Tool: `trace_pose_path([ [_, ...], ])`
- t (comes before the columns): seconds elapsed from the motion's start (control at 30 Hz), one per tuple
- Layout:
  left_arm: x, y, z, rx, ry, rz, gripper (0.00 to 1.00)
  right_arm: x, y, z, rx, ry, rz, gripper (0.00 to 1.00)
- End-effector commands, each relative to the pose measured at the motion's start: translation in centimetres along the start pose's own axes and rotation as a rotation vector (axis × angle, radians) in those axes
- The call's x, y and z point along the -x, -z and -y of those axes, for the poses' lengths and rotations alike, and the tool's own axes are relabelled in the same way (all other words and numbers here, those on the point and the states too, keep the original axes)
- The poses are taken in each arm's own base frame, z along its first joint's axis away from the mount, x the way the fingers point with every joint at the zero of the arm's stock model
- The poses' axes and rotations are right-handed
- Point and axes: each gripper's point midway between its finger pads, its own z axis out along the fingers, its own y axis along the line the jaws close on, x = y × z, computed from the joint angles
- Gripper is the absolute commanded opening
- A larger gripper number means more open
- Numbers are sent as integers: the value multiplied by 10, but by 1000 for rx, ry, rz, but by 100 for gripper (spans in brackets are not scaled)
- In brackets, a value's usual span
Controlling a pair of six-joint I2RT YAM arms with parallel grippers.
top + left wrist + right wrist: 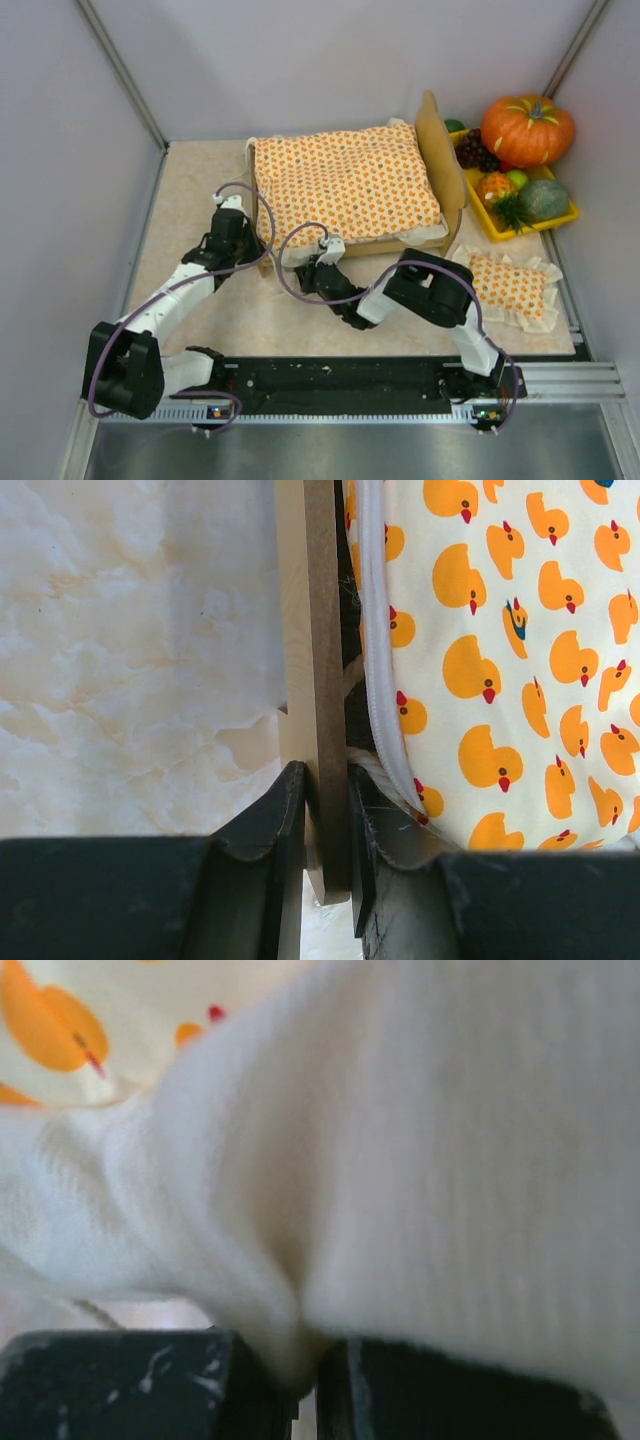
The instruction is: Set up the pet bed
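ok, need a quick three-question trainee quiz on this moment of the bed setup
1. True or false: the pillow lies on the table, off the pet bed.
2. The right gripper is shut on: A the pillow, B the bedspread, at its white edging, C nothing.
3. What does the left gripper clamp?
Key: 1 true; 2 B; 3 the pet bed, by its wooden end board.

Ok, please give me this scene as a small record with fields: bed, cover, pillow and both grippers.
pet bed: on table, head end toward yellow tray
duck-print bedspread: spread over the bed
duck-print pillow: on table beside head end, off the bed
left gripper: shut on bed's wooden end board
right gripper: shut on bedspread's white ruffle
yellow tray: fruit inside, pumpkin at its far end
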Motion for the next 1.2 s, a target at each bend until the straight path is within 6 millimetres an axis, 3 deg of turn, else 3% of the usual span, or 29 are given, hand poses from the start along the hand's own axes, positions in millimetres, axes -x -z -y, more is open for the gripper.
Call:
trace_pose_path([
  [0.0, -30, 7, 11, -86, -17, -102, 0, 30, 28, -28, 113, 66, 10, 0],
  [0.03, -27, 9, 12, -87, -16, -91, 0, 38, 37, -40, 151, 63, -5, 0],
  [0.07, -28, 10, 11, -87, -13, -91, 0, 34, 44, -41, 155, 77, -44, 0],
  [0.13, -25, 13, 13, -94, -6, -81, 0, 10, 61, -45, 194, 133, -167, 0],
  [0.17, -24, 14, 14, -96, -4, -79, 0, 12, 68, -54, 221, 142, -183, 0],
  [0.2, -22, 17, 14, -97, -1, -71, 0, -5, 78, -53, 220, 185, -254, 0],
  [0.27, -21, 19, 13, -94, 2, -66, 0, -16, 90, -70, 289, 212, -336, 0],
  [0.33, -20, 23, 13, -95, 2, -57, 0, -37, 107, -72, 308, 265, -446, 0],
  [0.5, -20, 24, 9, -81, 2, -48, 1, -43, 130, -85, 362, 325, -541, 0],
  [0.53, -20, 24, 9, -79, 2, -47, 1, -51, 138, -78, 345, 345, -608, 0],
  [0.7, -16, 24, 11, -84, -1, -43, 2, -48, 157, -85, 392, 329, -670, 0],
  [0.93, -17, 23, 9, -74, -1, -46, 4, -75, 184, -95, 495, 369, -864, 0],
  [1.03, -16, 24, 9, -76, -1, -46, 5, -87, 188, -90, 487, 375, -898, 0],
  [1.17, -16, 26, 11, -88, 1, -46, 16, -87, 179, -84, 435, 374, -869, 0],
])
